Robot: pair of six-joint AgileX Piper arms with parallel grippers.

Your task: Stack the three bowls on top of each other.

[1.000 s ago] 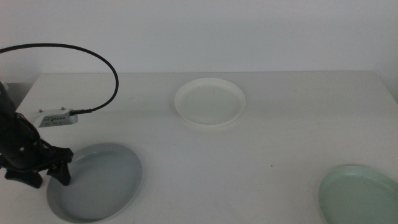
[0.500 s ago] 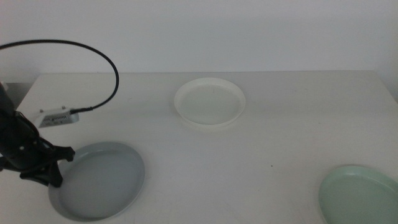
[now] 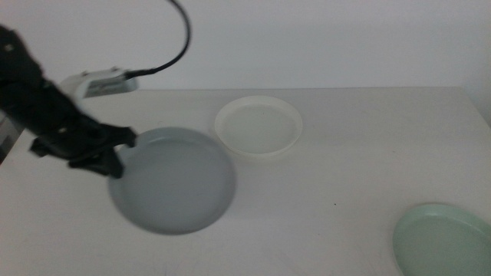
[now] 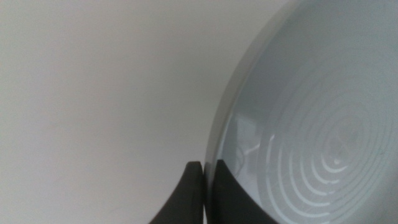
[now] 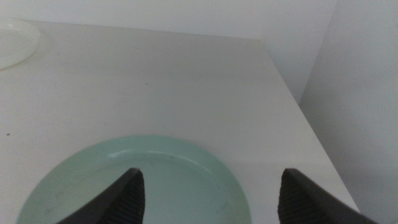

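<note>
Lifted off the near left corner, the grey-blue bowl (image 3: pixel 174 180) is now hanging blurred above the middle-left of the counter (image 3: pixel 360 146), where half a second ago it was lying flat by the front edge. The left pincer (image 3: pixel 120 153) is pinching its left rim, jaws pressed together on the edge; in the left wrist view the two dark jaws are meeting right at the rim of the grey-blue bowl (image 4: pixel 311 124), one on either face of it. The bowl's far right edge is sitting just beside the cream-white bowl (image 3: pixel 258 127), and whether the two are overlapping or only close is hard to tell through the blur. The cream-white bowl is resting toward the back of the counter, with open surface stretching to its right and in front of it. The mint green bowl (image 3: pixel 443 239) is lying at the near right corner, cut by the picture's bottom edge, well apart from the other two. The right pincer (image 5: pixel 208 186) is hovering over the mint green bowl (image 5: pixel 143 180) with its jaws spread wide, close to the counter's right edge.
</note>
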